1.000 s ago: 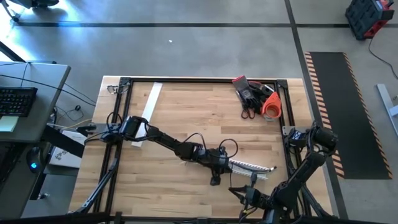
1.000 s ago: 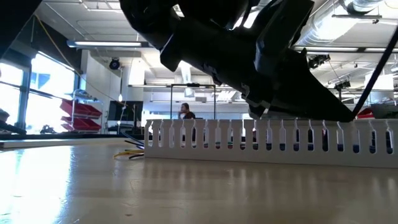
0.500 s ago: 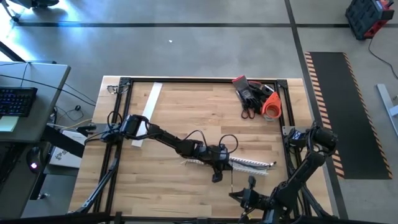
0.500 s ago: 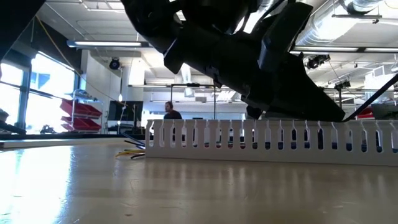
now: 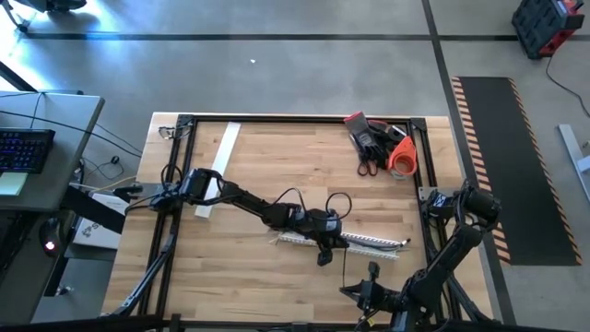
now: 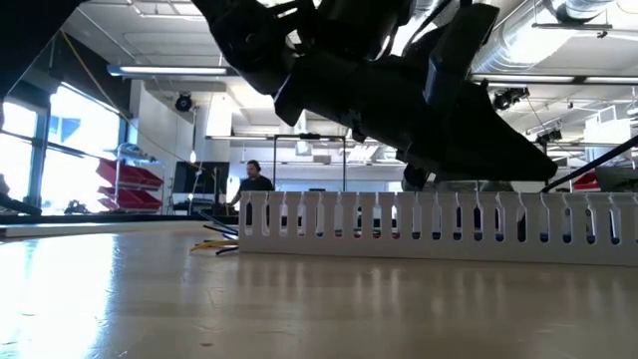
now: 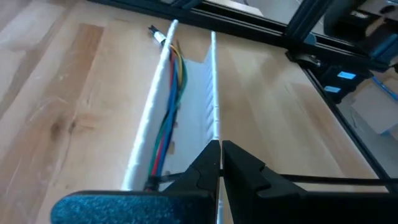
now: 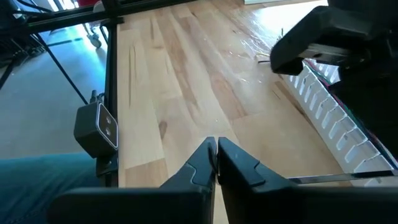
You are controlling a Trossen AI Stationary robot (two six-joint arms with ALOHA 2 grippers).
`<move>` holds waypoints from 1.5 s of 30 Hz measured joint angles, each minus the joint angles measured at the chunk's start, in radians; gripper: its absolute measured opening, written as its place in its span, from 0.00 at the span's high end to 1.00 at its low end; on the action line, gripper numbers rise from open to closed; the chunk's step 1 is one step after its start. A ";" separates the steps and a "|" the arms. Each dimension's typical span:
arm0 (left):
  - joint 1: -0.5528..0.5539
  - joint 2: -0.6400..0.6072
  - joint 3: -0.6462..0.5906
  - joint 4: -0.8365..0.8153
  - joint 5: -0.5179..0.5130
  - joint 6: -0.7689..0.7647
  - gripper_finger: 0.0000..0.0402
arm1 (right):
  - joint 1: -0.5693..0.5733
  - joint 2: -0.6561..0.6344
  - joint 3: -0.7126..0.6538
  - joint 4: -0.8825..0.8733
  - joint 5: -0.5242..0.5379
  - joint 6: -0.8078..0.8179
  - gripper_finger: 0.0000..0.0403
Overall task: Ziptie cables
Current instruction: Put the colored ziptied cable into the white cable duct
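The left gripper (image 5: 322, 257) reaches out over the middle of the table (image 5: 249, 267), nearer the near edge than the far one, and sits right over the slotted channel (image 5: 369, 243) that lies there. Its fingers (image 7: 211, 163) are pressed together on a thin black zip tie, their tips just above one wall of the channel.

The cables (image 7: 169, 118) lie inside the channel, running along its length (red, blue, green and yellowish strands show in the left wrist view), and their ends poke out past its far end. In the low view a few loose wire ends rest on the wood beside the end of the channel, with the left arm's dark bulk hanging over the row of white teeth.

The right gripper (image 5: 369, 269) waits by the near edge of the table, toward the near right corner, apart from the channel. Its fingers (image 8: 209, 157) are also closed together on the same zip tie, pointing across bare wood toward the channel's teeth.

A second flat strip (image 5: 218, 166) lies near the left edge, toward the far left corner. A heap of tools (image 5: 378, 143) sits in the far right corner. A person (image 6: 254, 178) shows in the room beyond the table.
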 joint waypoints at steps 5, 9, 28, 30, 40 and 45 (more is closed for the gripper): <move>0.016 0.018 0.003 -0.014 0.011 -0.012 1.00 | 0.000 0.000 0.000 0.000 0.002 0.000 1.00; 0.022 0.036 0.005 -0.012 0.045 -0.035 1.00 | 0.000 0.000 0.000 0.003 0.003 0.000 1.00; 0.032 0.035 0.006 -0.098 0.015 -0.016 1.00 | -0.038 0.057 -0.003 0.028 -0.043 0.009 1.00; 0.031 0.035 0.006 -0.113 0.009 -0.015 1.00 | -0.048 0.074 -0.003 0.048 -0.055 -0.003 1.00; 0.032 0.034 0.006 -0.148 -0.031 -0.007 1.00 | -0.061 0.163 -0.004 0.134 -0.125 -0.005 1.00; 0.034 0.046 0.006 -0.167 -0.035 -0.008 1.00 | -0.044 0.164 -0.004 0.157 -0.122 0.008 1.00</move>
